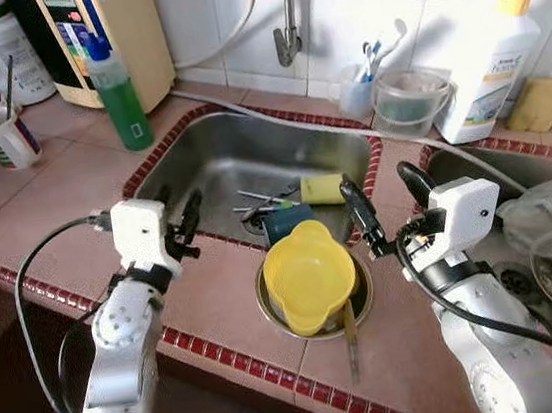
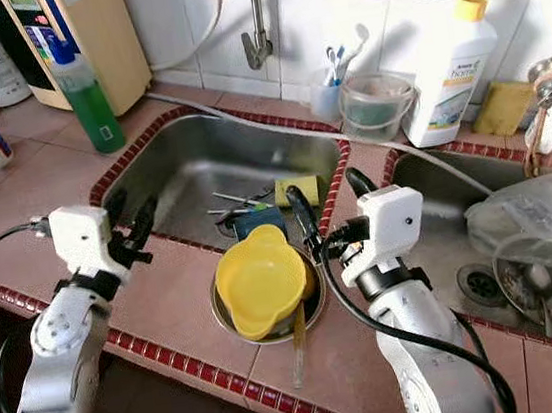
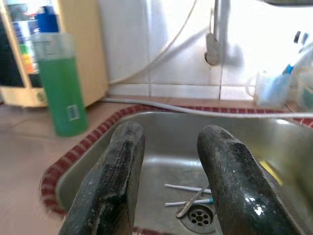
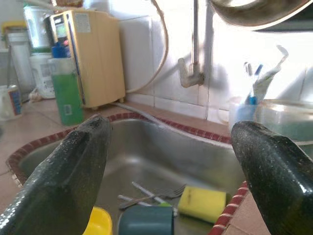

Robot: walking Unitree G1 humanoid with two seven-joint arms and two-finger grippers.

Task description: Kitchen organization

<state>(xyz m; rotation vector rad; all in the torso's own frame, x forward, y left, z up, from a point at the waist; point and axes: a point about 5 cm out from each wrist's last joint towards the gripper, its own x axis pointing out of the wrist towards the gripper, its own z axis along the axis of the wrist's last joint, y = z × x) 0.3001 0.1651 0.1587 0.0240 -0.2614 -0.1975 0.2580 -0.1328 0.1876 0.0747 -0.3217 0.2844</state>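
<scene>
- Standing at the tiled counter (image 1: 73,191), the robot faced the steel sink (image 1: 209,149), with both arms raised over its near edge.
- The left gripper (image 1: 186,228) hovered above the sink's left front corner, its fingers parted a moderate way and holding nothing.
- The right gripper (image 1: 386,201) hovered over the sink's right rim, jaws spread wide and empty.
- A yellow bowl (image 1: 308,275) sat in a round metal dish (image 1: 363,302) on the counter, just in front of the sink and between the two arms; a utensil (image 1: 351,338) leaned out of the dish.
- Inside the sink lay a yellow sponge (image 1: 322,189), a blue cup (image 1: 286,221) and loose cutlery (image 1: 260,200) near the drain.
- A green bottle (image 1: 119,95) stood on the counter to the left of the sink.
- Judgement: the step in hand appeared to be approach and selection, with nothing grasped yet.
- The next move would likely call for lowering one open gripper onto an item, probably the bowl's rim or a sink item, and aligning the fingers either side before closing.
</scene>
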